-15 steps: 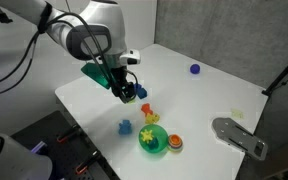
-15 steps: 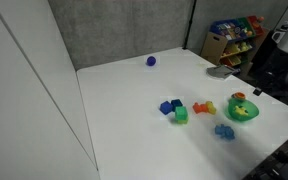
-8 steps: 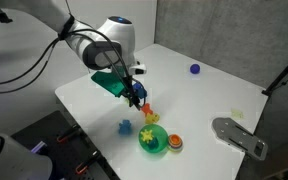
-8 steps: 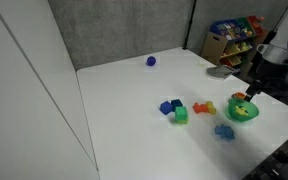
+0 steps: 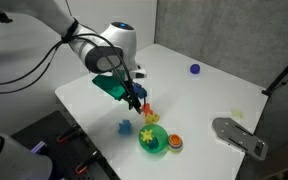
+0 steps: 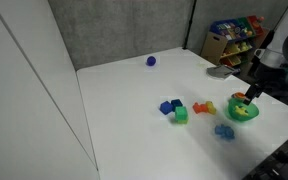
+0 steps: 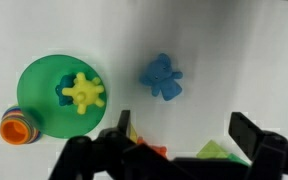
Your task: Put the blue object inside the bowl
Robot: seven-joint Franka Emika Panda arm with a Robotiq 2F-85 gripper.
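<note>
The blue object (image 7: pixel 161 76) lies on the white table (image 5: pixel 204 100), just right of centre in the upper half of the wrist view, beside the bowl (image 7: pixel 39 95) but apart from it. In an exterior view it (image 5: pixel 125 127) sits left of the bowl (image 5: pixel 144 146), low in the middle of the frame; in an exterior view it (image 6: pixel 224 131) lies just below the bowl (image 6: pixel 246 115) near the right edge. It has not moved over the past second, and neither has the bowl.

A yellow star piece (image 7: pixel 84 93) rests inside the bowl, and a red-orange piece (image 7: pixel 16 128) touches the bowl's lower left rim.

The gripper (image 7: pixel 169 160) enters from the bottom of the wrist view with its fingers (image 7: pixel 259 145) spread wide and nothing held between them. Orange and green pieces on the table show in the gap below it.

In an exterior view the gripper (image 5: pixel 136 99) hangs above and left of the bowl. A second ago it was higher in that frame. Since then it has come down, toward the toys, with only a small shift in the last half second. From the opposite side, the arm (image 6: pixel 274 55) reaches further in from the right edge than before.

A dark-blue ball (image 5: pixel 195 69) stays well apart at the upper right.
</note>
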